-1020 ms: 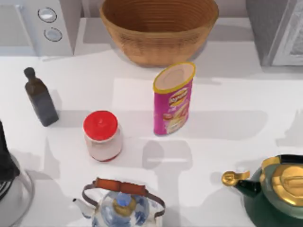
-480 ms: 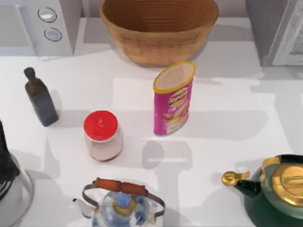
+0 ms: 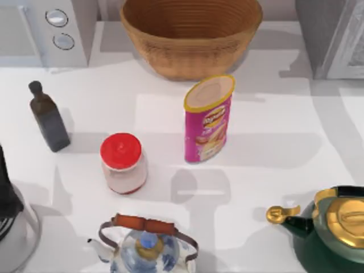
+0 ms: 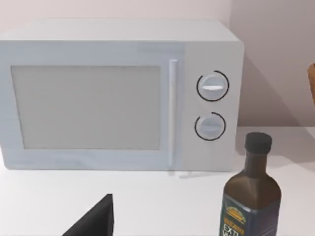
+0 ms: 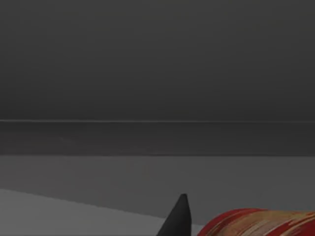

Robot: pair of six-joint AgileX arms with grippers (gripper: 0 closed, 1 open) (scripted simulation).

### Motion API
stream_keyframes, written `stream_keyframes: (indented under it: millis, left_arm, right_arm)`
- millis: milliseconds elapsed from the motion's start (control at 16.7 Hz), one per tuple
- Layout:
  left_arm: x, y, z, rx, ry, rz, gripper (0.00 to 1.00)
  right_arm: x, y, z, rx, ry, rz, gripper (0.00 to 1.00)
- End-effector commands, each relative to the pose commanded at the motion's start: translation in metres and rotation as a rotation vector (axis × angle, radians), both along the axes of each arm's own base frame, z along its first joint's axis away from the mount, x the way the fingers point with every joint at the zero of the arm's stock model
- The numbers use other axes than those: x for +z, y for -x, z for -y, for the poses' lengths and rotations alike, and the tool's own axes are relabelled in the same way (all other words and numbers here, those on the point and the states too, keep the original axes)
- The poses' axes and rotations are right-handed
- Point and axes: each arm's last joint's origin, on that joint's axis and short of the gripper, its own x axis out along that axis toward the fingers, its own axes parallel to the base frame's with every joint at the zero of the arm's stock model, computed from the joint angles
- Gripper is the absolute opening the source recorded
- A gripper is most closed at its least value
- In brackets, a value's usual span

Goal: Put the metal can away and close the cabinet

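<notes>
The metal can [image 5: 256, 223], red with gold markings, lies at the lower edge of the right wrist view, pressed against one dark fingertip [image 5: 179, 216] of my right gripper. Ahead of it is a dim grey cabinet interior with a flat shelf [image 5: 147, 172]. From above, the grey cabinet [image 3: 333, 34] stands at the table's back right corner. My left gripper [image 4: 93, 219] hangs low at the left side, facing the microwave [image 4: 123, 98] and a dark oil bottle [image 4: 251, 196].
On the white table stand a wicker basket [image 3: 190, 34], a pink chips tube [image 3: 207, 119], a red-lidded jar [image 3: 122, 162], an oil bottle [image 3: 48, 116], a blue-white teapot [image 3: 145, 244] and a green-gold kettle [image 3: 333, 233]. The microwave [image 3: 51, 28] sits back left.
Shadows on the table's right side have shifted toward the back, near the cabinet. None of the things on the table has moved.
</notes>
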Motion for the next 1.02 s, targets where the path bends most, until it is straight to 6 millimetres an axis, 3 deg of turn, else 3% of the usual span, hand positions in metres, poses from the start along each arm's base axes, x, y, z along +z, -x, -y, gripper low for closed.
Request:
stream_keyframes:
  millis: [600,720,900,1020]
  left_arm:
    - [0.000,0.000,0.000,0.000,0.000,0.000,1.00]
    - [0.000,0.000,0.000,0.000,0.000,0.000,1.00]
    - [0.000,0.000,0.000,0.000,0.000,0.000,1.00]
    - [0.000,0.000,0.000,0.000,0.000,0.000,1.00]
  right_arm:
    - [-0.006,-0.021,-0.002,-0.015,0.004,-0.052,0.00]
    - [-0.008,-0.041,-0.001,-0.033,0.016,-0.093,0.00]
    - [-0.013,-0.088,-0.003,-0.044,0.038,-0.165,0.00]
    - [-0.007,-0.113,-0.005,-0.038,0.042,-0.160,0.00]
